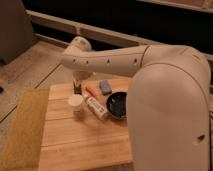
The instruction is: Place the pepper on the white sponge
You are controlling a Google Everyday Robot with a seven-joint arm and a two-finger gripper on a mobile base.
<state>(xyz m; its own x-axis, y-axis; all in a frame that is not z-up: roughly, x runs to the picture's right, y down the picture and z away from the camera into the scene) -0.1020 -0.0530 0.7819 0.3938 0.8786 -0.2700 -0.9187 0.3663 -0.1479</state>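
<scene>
camera view: end effector (77,88) wide, empty, high above table

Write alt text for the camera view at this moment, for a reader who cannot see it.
A white robot arm reaches over a wooden table, its open gripper pointing down from well above the level of an orange-red pepper lying there. Nearby sit a small white round object, a white bar with dark marks, a blue-grey block and a black bowl.
</scene>
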